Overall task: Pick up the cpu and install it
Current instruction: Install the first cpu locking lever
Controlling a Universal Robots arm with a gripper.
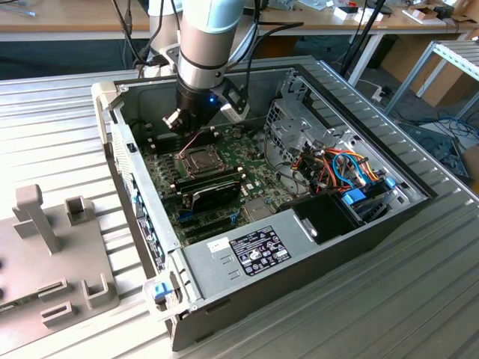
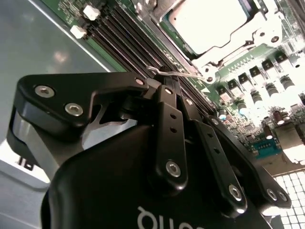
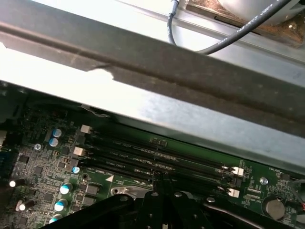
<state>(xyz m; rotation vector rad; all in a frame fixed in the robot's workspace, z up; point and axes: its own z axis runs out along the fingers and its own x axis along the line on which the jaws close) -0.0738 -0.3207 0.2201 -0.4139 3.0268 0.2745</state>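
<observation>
Black two-fingered gripper [image 2: 177, 86] pressed together, at thin silvery wire lever [image 2: 177, 73] beside dark memory slots [image 3: 157, 160]; small silvery-grey square cpu [image 2: 205, 19] seated in metal-framed socket [image 1: 197, 158] on green motherboard [image 1: 254, 178]

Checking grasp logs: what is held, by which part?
Not the small silvery-grey square cpu, which lies on the green motherboard. The gripper's shut fingers meet the end of a thin silvery wire lever; a pinch cannot be told.

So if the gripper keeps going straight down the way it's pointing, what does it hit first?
Probably the thin socket lever right at the gripper tips, beside the cpu; depth is hard to judge.
</observation>
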